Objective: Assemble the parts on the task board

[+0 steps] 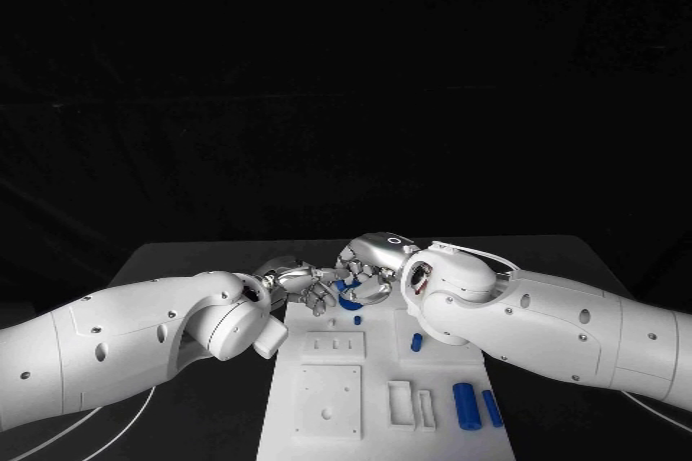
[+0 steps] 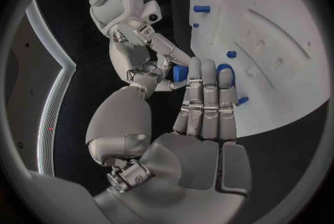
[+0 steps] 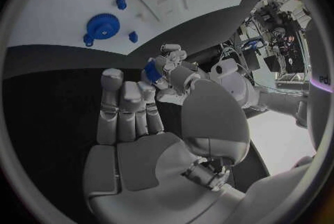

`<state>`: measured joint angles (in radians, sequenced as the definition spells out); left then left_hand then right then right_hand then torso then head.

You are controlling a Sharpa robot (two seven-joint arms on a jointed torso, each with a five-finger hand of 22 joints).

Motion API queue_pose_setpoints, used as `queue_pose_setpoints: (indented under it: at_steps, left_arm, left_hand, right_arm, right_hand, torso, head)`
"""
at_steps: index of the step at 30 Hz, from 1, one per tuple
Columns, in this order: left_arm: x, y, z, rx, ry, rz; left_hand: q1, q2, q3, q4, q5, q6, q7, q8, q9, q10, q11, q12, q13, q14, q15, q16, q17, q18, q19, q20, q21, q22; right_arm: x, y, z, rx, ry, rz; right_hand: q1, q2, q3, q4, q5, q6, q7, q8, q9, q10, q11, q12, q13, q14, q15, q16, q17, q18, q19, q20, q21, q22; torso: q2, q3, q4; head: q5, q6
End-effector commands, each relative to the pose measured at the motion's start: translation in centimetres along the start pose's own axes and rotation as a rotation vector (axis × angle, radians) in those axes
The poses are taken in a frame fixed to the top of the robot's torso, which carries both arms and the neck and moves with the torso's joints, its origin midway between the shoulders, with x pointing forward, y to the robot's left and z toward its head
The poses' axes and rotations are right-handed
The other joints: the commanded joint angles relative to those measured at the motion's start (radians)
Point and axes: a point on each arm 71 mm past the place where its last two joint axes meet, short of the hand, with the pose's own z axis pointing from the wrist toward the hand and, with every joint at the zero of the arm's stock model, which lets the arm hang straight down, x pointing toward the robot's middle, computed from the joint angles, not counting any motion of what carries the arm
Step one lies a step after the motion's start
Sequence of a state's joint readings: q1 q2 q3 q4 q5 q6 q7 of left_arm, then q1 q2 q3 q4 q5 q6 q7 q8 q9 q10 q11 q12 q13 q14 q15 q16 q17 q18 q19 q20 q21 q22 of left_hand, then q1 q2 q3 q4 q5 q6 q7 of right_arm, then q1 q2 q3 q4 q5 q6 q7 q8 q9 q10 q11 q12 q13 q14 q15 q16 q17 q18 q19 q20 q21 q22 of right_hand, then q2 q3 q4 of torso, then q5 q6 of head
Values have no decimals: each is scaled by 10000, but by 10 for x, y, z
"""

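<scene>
Hands are met at the far end of the task board (image 1: 329, 401). A small blue part (image 2: 180, 73) is pinched in the right hand (image 1: 372, 264), while the left hand (image 1: 300, 286), fingers straight and holding nothing, is raised just beside it, over a blue gear (image 3: 103, 27).

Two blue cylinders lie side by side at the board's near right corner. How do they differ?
The thick blue cylinder is clearly fatter than the thin blue cylinder and looks a little longer. The thick one lies further in on the task board; the thin one lies nearer its right edge. Both are blue, lie flat and run roughly parallel.
</scene>
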<state>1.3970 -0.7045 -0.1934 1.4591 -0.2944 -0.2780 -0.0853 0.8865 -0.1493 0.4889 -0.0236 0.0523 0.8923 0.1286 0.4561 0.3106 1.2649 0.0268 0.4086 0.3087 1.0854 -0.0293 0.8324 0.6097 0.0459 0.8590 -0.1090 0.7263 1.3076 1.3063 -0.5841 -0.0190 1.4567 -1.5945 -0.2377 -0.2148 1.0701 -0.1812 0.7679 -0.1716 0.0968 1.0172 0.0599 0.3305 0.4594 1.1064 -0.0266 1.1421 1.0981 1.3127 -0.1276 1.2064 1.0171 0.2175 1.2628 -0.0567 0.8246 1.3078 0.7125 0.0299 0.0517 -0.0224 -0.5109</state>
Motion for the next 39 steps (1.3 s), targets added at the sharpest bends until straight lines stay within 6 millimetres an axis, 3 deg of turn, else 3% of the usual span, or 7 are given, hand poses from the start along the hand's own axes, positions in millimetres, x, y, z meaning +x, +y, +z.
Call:
queue_pose_setpoints:
  at_steps: [1, 4, 7, 16, 23, 35, 39]
  left_arm:
    - [5, -4, 1, 107, 325, 182]
    - [5, -4, 2, 37, 316, 247]
    - [5, -4, 2, 29, 306, 254]
    - [6, -4, 2, 57, 337, 256]
    - [4, -3, 1, 41, 210, 0]
    - [2, -2, 1, 1, 170, -15]
    - [1, -2, 1, -17, 156, 5]
  left_hand:
    - [271, 213, -62, -306, 4, 139, -30, -4, 18, -83, -28, 59, 37, -26, -17, 40, -27, 128, -109, -185, 47, 5]
    - [571, 334, -53, -676, 115, 207, -49, -19, 22, -73, -41, 71, 71, -8, -25, 55, -51, 119, -105, -194, 75, -10]
    - [622, 345, -72, -817, 142, 252, -59, -30, 23, -58, -49, 80, 91, 12, -30, 72, -63, 110, -91, -199, 92, -26]
    - [637, 537, -38, -920, 196, 365, -92, -23, 35, -31, -69, 90, 118, 37, -43, 97, -81, 102, -63, -213, 117, -53]
    - [739, 1042, 85, -1152, 235, 515, -131, -25, 52, 10, -90, 90, 152, 57, -52, 132, -109, 81, -57, -222, 151, -90]
    - [814, 1044, 395, -1281, 51, 830, -233, 46, 106, 107, -141, 141, 216, 131, -86, 229, -114, 67, -2, -250, 231, -124]
    - [841, 1097, 469, -1392, 42, 1128, -356, 165, 229, 276, -236, 276, 306, 270, -182, 429, -37, 79, 114, -326, 369, -97]
  right_arm:
    - [4, 5, 1, -219, 156, -57]
    - [4, 6, 1, -241, 168, -51]
    - [5, 7, 1, -259, 187, -45]
    - [7, 5, 1, -207, 292, -56]
    - [8, 2, 1, -114, 391, -86]
    - [10, -1, 1, -50, 498, -100]
    - [11, -1, 1, -54, 503, -95]
  right_hand:
    - [33, 6, -2, 64, 42, 311, 262, 33, 15, 62, 10, 4, 17, -8, -60, 32, 11, 443, 48, -38, 65, 158]
    - [32, 7, -3, 65, 48, 311, 262, 33, 16, 62, 10, 3, 18, -9, -60, 32, 12, 443, 47, -38, 64, 158]
    - [32, 7, -5, 65, 54, 310, 261, 33, 16, 62, 10, 3, 18, -9, -60, 31, 12, 443, 48, -39, 64, 158]
    - [27, 8, -12, 65, 69, 310, 261, 34, 18, 62, 10, 2, 20, -8, -60, 31, 14, 443, 48, -40, 64, 158]
    - [26, 11, -16, 65, 76, 310, 261, 34, 19, 62, 10, 1, 21, -8, -60, 31, 15, 443, 48, -40, 64, 158]
    - [12, 4, -34, 67, 92, 307, 262, 34, 22, 61, 10, -1, 24, -8, -59, 30, 18, 443, 47, -40, 64, 159]
    - [-9, -4, -59, 71, 104, 307, 262, 35, 25, 61, 11, -2, 27, -7, -59, 29, 22, 443, 49, -39, 65, 160]
  torso:
    - [7, 0, 5]
    - [2, -3, 7]
    - [2, -3, 4]
    - [-4, 7, -10]
    - [0, 6, -7]
    - [-3, 15, -2]
    - [-3, 16, 7]
  head:
    - [-1, -18]
    - [-3, -27]
    - [1, -42]
    - [22, -69]
    - [15, -83]
    - [-5, -83]
    - [-6, -89]
